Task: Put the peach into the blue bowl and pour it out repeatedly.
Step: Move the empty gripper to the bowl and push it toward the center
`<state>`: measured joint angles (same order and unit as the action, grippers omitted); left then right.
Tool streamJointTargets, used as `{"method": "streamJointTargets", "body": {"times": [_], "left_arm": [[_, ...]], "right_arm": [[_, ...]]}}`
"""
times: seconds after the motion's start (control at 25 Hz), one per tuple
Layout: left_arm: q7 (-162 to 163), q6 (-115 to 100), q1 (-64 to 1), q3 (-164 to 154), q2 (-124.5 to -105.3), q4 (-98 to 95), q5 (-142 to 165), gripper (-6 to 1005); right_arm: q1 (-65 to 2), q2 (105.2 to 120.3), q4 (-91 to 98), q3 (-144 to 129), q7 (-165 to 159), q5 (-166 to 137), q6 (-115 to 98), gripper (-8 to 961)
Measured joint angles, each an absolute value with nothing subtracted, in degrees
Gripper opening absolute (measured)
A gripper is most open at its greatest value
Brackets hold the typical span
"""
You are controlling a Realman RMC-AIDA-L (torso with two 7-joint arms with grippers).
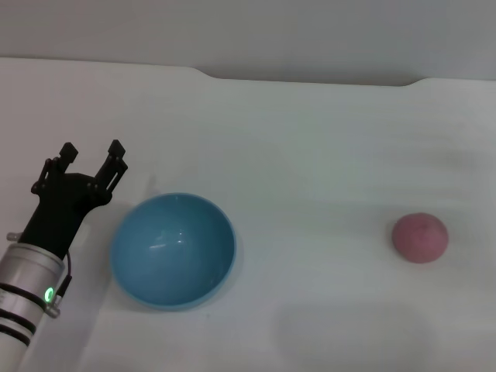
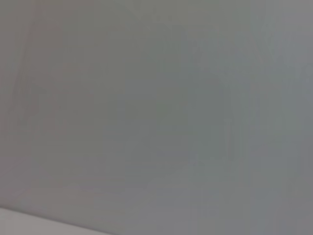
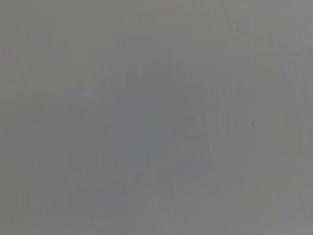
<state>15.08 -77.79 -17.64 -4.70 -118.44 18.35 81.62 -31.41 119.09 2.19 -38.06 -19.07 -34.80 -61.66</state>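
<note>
Plain white table running back to a grey wall, with a notched edge along the far side. The blue bowl sits upright and empty toward the left, and the peach is well apart from it over on the right, just lying on the tabletop. The left gripper hangs just beside the bowl's left rim, fingers spread apart and holding nothing; both wrist views only show blank grey.

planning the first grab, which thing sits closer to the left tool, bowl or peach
The blue bowl: it sits right beside the open left tool, while the peach lies far off on the right.
</note>
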Motion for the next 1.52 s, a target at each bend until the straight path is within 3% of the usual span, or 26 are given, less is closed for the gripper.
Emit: {"method": "streamJointTargets", "body": {"times": [0.48, 0.68, 1.08, 1.28, 1.52], "left_arm": [[14.61, -85.54, -20.21, -4.14, -118.2, 14.48, 81.76, 813], [22.82, -85.66, -24.04, -3.81, -117.56, 8.68, 81.96, 812], [65.34, -60.9, -32.73, -28.65, -117.6, -19.17, 86.17, 812], [95.36, -46.93, -29.54, -56.92, -117.53, -40.67, 96.0, 812], [127.61, -54.08, -24.13, -64.42, -117.48, -64.14, 118.9, 811]], "right_arm": [[-31.45, 119.09, 2.2, -38.06, -19.07, -34.8, -61.62, 583], [-31.53, 119.09, 2.36, -38.05, -19.07, -34.79, -61.61, 578], [-31.75, 119.09, 2.57, -38.05, -19.06, -34.79, -61.46, 567], [-31.75, 119.09, 2.57, -38.04, -19.07, -34.79, -61.15, 561], [-31.9, 119.04, 2.56, -38.06, -19.06, -34.8, -61.15, 555]]}}
